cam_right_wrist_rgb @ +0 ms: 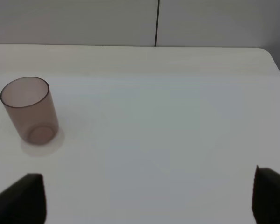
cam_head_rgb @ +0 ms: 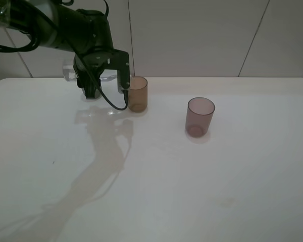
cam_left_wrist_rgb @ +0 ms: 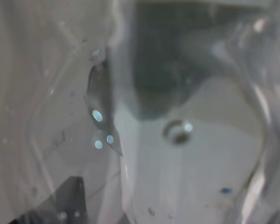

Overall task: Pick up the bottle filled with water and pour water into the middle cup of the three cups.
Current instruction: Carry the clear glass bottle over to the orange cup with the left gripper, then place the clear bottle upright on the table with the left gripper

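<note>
My left gripper [cam_head_rgb: 97,75] is shut on the clear bottle [cam_head_rgb: 68,71] and holds it tipped on its side above the back of the table, left of centre. The bottle's neck end [cam_head_rgb: 110,75] points toward the amber middle cup [cam_head_rgb: 137,94], just left of its rim. The left wrist view is filled by the bottle's clear wall [cam_left_wrist_rgb: 177,140], with water and bubbles inside. The mauve cup [cam_head_rgb: 200,117] stands upright to the right and also shows in the right wrist view [cam_right_wrist_rgb: 30,112]. My right gripper [cam_right_wrist_rgb: 149,196] is open and empty, away from that cup. The grey cup is hidden behind my left arm.
The white table [cam_head_rgb: 156,191] runs to a tiled wall [cam_head_rgb: 202,35] at the back. The arm's cable [cam_head_rgb: 113,103] loops down close beside the amber cup. The table's right corner [cam_right_wrist_rgb: 266,53] shows in the right wrist view.
</note>
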You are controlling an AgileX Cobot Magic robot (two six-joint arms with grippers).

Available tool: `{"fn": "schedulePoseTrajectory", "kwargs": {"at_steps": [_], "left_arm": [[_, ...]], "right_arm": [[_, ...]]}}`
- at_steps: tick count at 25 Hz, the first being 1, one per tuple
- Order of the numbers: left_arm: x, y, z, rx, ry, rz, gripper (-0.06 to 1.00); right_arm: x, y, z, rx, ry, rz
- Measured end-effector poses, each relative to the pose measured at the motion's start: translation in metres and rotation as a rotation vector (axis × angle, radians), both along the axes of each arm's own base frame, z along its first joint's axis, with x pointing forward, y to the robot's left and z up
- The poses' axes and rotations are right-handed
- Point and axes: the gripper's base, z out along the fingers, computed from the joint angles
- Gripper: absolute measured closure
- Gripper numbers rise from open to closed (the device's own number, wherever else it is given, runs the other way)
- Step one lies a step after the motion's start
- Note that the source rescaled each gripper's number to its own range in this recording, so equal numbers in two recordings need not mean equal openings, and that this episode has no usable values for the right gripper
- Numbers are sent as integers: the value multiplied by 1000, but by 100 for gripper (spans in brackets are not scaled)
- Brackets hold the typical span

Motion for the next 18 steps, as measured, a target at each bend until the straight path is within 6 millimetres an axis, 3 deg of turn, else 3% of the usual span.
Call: {"fn": "schedulePoseTrajectory", "kwargs": {"at_steps": [18], "left_arm": [[5,-1,8,128,0,-127,93]], "right_arm": [[0,0,0,0,0,0]]}}
